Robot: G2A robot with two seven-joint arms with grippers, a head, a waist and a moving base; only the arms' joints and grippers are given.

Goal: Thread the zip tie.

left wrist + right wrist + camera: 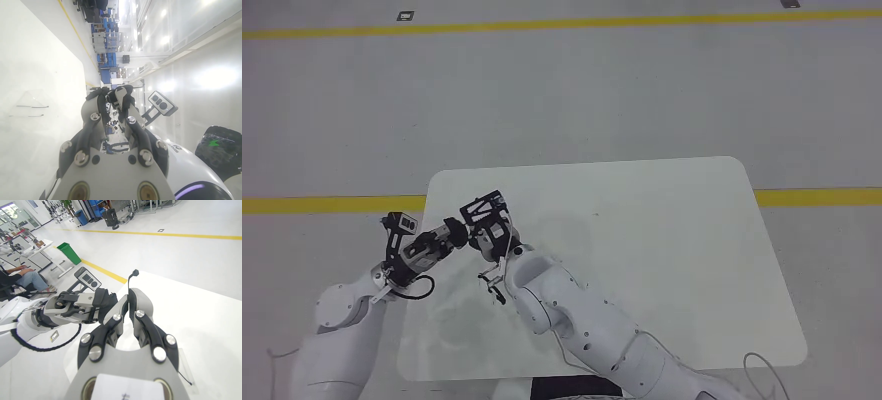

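Black zip tie [135, 273] is clamped in the closed right gripper [129, 295]. Its long axis runs in line with the gripper's reach, and its square head is clear of the tips, aimed at about 11 o'clock in the top view. This is over the white table [662, 260], near its 9 o'clock edge. The left gripper [108, 297] sits just beside, at the right one's 9 o'clock; it is part open. Two spare ties [39, 107] lie in a clear bag [28, 98].

Zip tie [135, 273] black. Table [662, 250] plain white. Right gripper [129, 299] light grey, with black ribbed pads [132, 307], black links and silver bolts. Floor [562, 100] pale grey, crossed by yellow stripes [542, 22]. Bin [69, 253] green.
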